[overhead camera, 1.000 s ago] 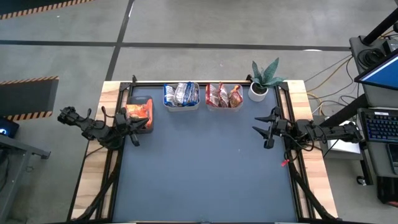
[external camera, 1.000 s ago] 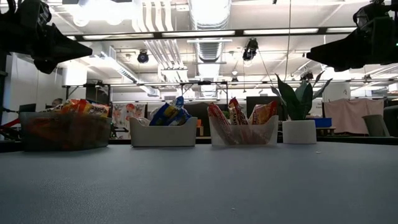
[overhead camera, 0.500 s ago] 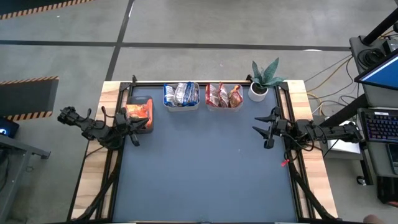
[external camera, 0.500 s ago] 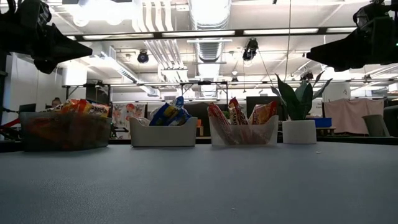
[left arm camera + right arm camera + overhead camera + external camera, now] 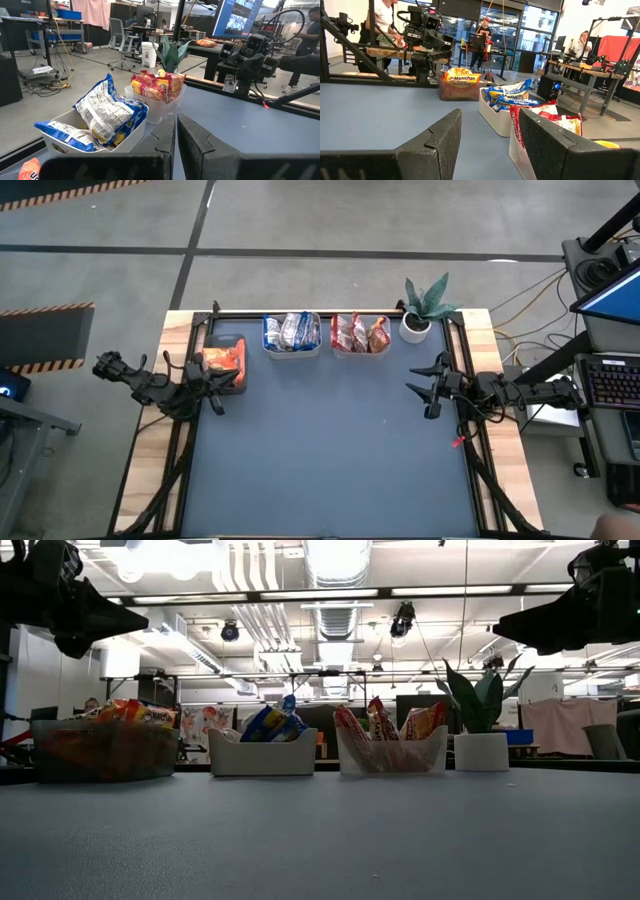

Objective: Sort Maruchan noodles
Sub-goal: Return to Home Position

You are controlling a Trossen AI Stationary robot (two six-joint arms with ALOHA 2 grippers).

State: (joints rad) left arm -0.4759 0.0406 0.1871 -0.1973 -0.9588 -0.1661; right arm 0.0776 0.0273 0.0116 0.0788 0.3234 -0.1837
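Three bins [image 5: 292, 352] of noodles [image 5: 293, 330], left tool [image 5: 216, 394] near, right tool [image 5: 422, 388] apart

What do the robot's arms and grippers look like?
The left arm and right arm are black, slim and jointed. The left gripper and right gripper each have two blocky, wedge-shaped black fingers. A black cable with a small red tag trails by the right arm.

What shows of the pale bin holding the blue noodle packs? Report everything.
The pale bin is a shallow, opaque, light grey rectangular tub, seemingly plastic, with rounded corners. It stands upright on the blue-grey mat at the table's far edge, between the dark bin of orange packs and the clear bin of red packs, touching neither. Crinkly blue packs fill it, poking above its rim.
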